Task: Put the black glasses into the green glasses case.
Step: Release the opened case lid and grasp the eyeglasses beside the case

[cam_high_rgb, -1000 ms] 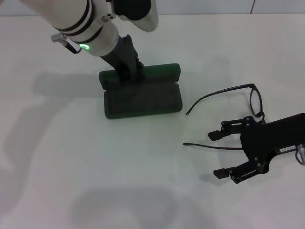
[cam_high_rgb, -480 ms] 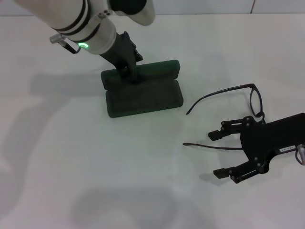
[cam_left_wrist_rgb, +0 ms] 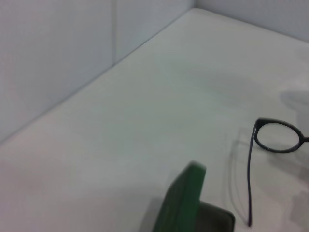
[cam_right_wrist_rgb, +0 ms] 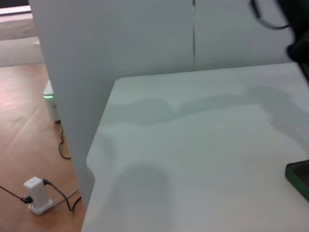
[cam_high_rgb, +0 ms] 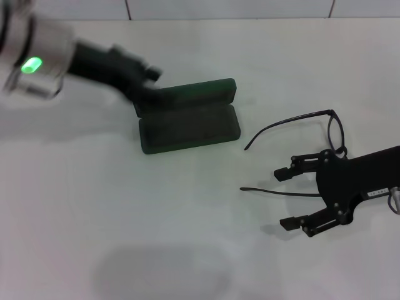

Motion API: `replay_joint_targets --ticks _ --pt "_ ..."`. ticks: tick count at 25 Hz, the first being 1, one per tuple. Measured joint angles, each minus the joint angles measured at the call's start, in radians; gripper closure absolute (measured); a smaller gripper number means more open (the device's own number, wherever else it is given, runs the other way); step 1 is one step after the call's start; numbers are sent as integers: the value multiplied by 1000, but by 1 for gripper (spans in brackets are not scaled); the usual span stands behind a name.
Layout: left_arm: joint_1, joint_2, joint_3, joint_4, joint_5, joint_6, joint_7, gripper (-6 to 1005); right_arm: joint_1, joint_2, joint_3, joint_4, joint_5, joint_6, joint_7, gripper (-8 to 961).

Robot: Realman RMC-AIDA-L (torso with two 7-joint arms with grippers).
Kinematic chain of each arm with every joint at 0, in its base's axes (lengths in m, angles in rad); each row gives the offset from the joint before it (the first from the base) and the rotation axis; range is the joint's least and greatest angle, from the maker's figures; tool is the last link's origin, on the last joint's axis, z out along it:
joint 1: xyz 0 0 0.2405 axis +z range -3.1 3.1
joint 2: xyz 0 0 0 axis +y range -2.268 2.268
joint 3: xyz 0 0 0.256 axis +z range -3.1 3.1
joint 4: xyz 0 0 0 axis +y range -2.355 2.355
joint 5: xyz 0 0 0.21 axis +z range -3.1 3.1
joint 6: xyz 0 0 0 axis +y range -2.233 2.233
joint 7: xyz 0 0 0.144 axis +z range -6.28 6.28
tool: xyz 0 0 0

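Note:
The green glasses case (cam_high_rgb: 187, 122) lies open in the middle of the table, its lid (cam_high_rgb: 190, 94) standing up at the far side. It also shows in the left wrist view (cam_left_wrist_rgb: 186, 198). The black glasses (cam_high_rgb: 334, 131) lie unfolded to the right of the case, also seen in the left wrist view (cam_left_wrist_rgb: 273, 137). My right gripper (cam_high_rgb: 281, 199) is open, with the near temple arm (cam_high_rgb: 269, 191) lying between its fingers. My left gripper (cam_high_rgb: 134, 75) hangs blurred over the lid's left end.
The white table has a grey wall along its far side (cam_high_rgb: 250, 7). The right wrist view shows the table's edge (cam_right_wrist_rgb: 96, 159), the floor below with a white plug adapter (cam_right_wrist_rgb: 36, 193), and a corner of the case (cam_right_wrist_rgb: 299, 176).
My left arm has swung left and up from the case lid, where its gripper rested before. The case stays open. My right gripper and the glasses have hardly moved.

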Motion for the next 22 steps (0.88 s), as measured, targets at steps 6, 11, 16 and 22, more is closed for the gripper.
replay_joint_targets --ticks 6,11,16,22 --pt "265 18 -28 20 -258 70 181 384 -8 -4 40 -24 9 -5 61 93" --pt "413 17 -54 8 -386 148 389 254 -9 -17 43 -108 9 -12 246 95" --pt "513 -2 -54 -26 -384 183 537 115 40 -60 41 -175 -3 -20 564 97" --pt "499 4 -50 -83 -347 205 587 124 175 -123 42 -173 -127 -53 992 98"
